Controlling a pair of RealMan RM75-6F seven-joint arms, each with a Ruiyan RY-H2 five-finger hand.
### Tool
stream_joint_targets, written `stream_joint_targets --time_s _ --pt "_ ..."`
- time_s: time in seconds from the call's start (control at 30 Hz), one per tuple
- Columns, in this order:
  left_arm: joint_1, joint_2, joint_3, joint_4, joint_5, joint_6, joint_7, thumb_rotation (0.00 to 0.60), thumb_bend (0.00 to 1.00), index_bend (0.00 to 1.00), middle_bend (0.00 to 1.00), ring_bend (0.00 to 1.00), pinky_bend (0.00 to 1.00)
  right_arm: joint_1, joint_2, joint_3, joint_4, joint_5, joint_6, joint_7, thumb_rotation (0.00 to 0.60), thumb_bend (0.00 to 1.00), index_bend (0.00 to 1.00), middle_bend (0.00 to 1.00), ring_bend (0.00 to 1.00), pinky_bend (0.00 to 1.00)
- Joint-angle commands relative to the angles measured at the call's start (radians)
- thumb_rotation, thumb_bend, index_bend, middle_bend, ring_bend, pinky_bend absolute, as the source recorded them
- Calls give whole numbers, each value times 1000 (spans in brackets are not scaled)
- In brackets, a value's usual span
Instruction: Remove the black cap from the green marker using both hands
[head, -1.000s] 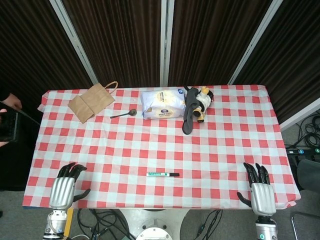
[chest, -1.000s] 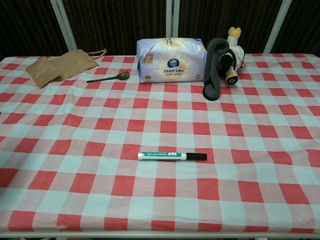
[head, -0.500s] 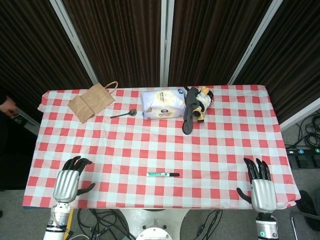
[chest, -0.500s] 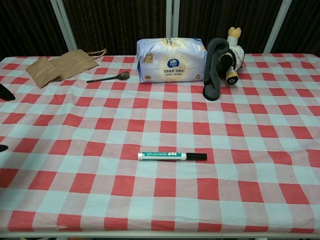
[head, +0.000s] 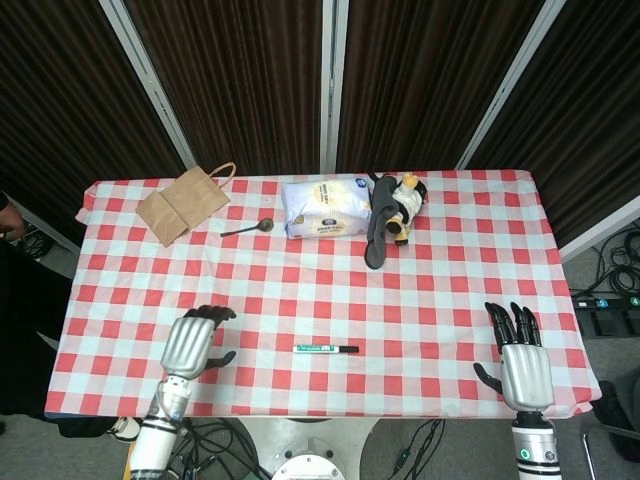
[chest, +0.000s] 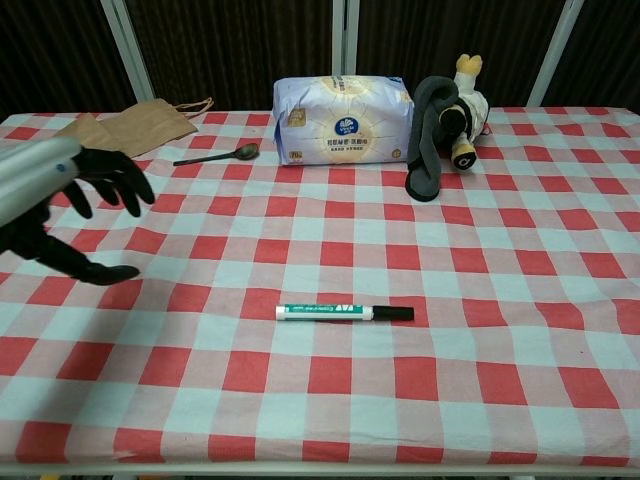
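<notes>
Left hand (head: 192, 344) low left of frame over the counter (head: 150, 290), holding nothing, fingers (chest: 118, 172) spread and curved, thumb out toward the centre. Green marker (head: 319, 348) lies flat, lower centre, well apart to the right of those fingers, black cap (head: 346, 349) on its right end, still fitted. Right hand (head: 520, 367) low right at the counter edge, fingers (head: 510, 325) spread and straight, pointing up the frame, holding nothing; marker well apart to its left. Not seen in chest view. Upper part of frame, left to right: brown paper bag (head: 183, 203), spoon (head: 249, 229), white tissue pack (head: 323, 207), dark sock (head: 377, 230) draped by a plush toy (head: 405, 206).
</notes>
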Motion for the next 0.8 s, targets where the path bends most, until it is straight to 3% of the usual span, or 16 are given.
stream_joint_targets --time_s 0.03,0.33,0.8 --pt "-100 -145 -51 -11 -119 -28 175 600 182 385 410 347 410 1 -4 -2 6 4 -1 3 600 18 84 134 0 0" --pt "-253 -355 -107 75 -328 -41 381 600 204 414 439 373 430 -3 -1 -6 18 8 12 25 600 18 84 134 0 0" --pt "-399 -459 -145 232 -438 -54 417 600 221 442 464 397 451 1 -18 -14 48 16 3 45 600 19 84 134 0 0"
